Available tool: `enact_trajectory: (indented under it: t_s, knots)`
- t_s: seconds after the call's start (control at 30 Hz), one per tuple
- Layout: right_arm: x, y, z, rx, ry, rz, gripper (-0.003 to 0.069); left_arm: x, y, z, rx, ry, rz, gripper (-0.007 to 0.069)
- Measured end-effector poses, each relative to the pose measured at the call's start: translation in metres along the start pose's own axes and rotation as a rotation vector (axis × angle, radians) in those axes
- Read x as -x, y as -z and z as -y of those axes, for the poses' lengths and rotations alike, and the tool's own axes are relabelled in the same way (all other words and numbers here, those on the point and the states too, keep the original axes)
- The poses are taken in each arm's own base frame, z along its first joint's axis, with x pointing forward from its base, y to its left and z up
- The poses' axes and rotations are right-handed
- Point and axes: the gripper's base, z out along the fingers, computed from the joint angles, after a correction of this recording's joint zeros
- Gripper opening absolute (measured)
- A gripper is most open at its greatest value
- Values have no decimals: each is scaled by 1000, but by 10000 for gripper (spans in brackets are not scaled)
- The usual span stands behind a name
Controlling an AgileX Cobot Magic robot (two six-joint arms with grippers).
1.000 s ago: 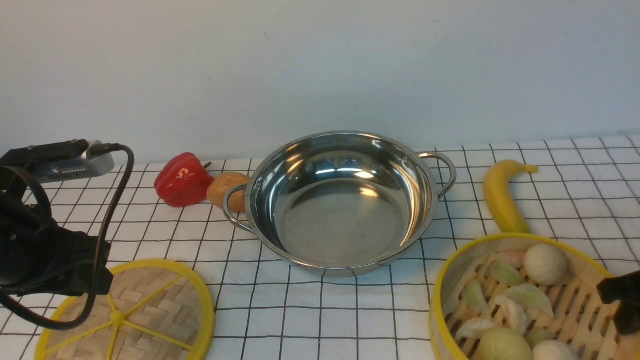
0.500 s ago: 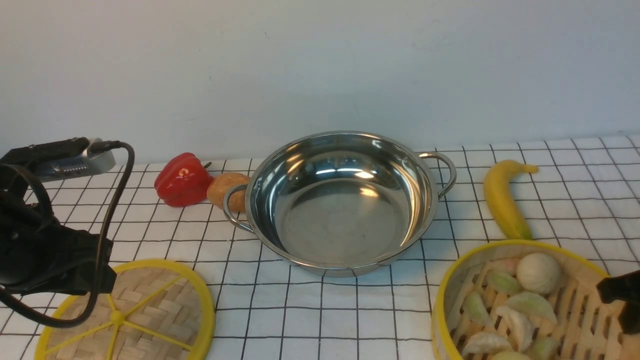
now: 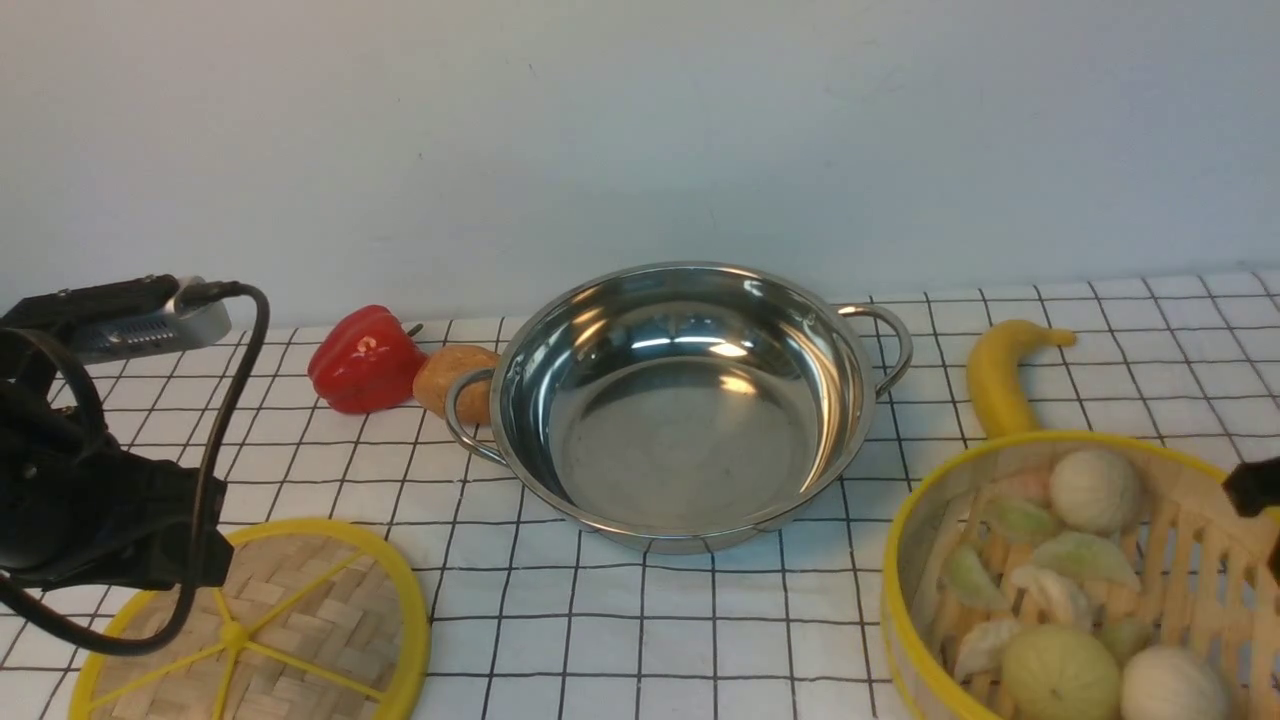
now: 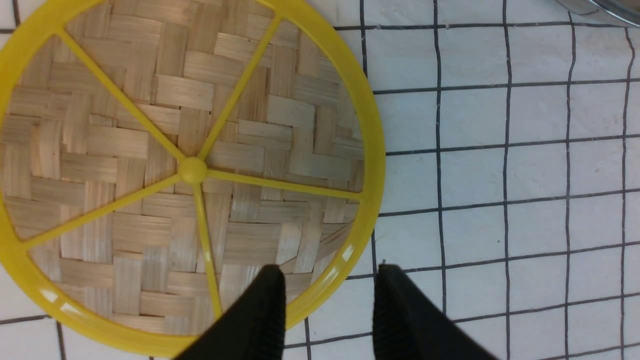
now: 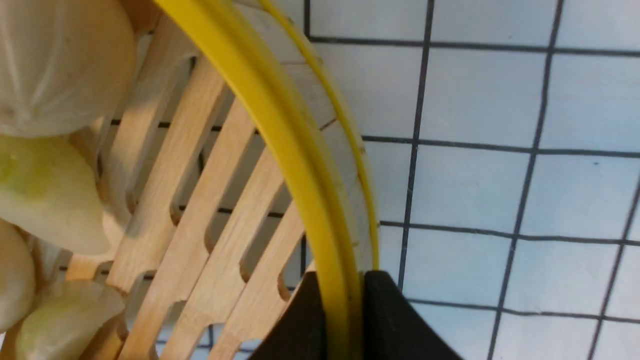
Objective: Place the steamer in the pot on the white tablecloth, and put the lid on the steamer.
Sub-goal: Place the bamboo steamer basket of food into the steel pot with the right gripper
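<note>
The right end effector (image 5: pixel 345 300), now clamped on the yellow rim of the steamer (image 3: pixel 1205 580), is pictured with the basket freshly raised and tilted above the white tablecloth (image 3: pixel 700 620), near the empty pot (image 3: pixel 685 420), so the carry is judged begun.

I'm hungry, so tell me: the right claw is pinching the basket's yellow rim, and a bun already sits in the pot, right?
Not the bun part. The front view shows the pot empty; the buns are in the basket. The right gripper does pinch the basket's yellow rim.
</note>
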Motion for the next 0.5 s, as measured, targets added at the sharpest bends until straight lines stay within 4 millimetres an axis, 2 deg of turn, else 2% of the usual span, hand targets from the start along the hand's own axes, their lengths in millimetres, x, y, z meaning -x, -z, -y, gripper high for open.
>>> enact_trajectory:
  t_s: [0.4, 0.5]
  knots:
    - [12, 20, -2, -2, 14, 50, 89, 0, 0, 0, 0, 0, 0, 243]
    - [23, 32, -13, 41, 23, 100, 89, 0, 0, 0, 0, 0, 0, 243]
